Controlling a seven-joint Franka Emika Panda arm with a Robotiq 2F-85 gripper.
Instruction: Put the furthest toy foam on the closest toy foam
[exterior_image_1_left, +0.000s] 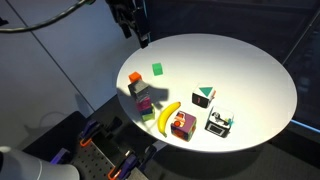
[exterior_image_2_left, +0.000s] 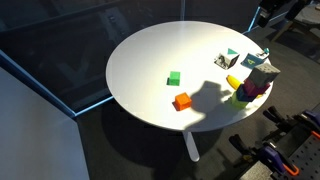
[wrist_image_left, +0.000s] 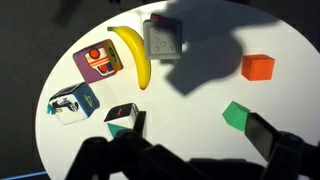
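**Green foam (wrist_image_left: 236, 115) and orange foam (wrist_image_left: 258, 67) lie apart and untouched; a wrong pick is the main risk**

Going left to right in the wrist view, a black-and-white cube (wrist_image_left: 72, 102), a purple cube (wrist_image_left: 98, 62), a banana (wrist_image_left: 132, 52) and a grey cube (wrist_image_left: 163, 40) crowd one side of the table. The green foam sits in open space to the right, with the orange foam near it but not touching. The gripper (wrist_image_left: 200, 152) hangs well above them, fingers spread wide with nothing between them.

Which block counts as furthest is hard to judge from these views, so the arm could easily take the wrong one. Foam is light and soft. A hard squeeze may deform it and an off-centre grasp may twist it. A tilted or early release would probably let it slide off the small block beneath. The gripper's heavy shadow falls close to both blocks.

The table (exterior_image_1_left: 250, 70) is round, white and smooth, so a nudged block may skid. The floor (exterior_image_2_left: 130, 150) around it is dark, and a dark panel (exterior_image_2_left: 45, 60) edged in pale blue stands beside it.
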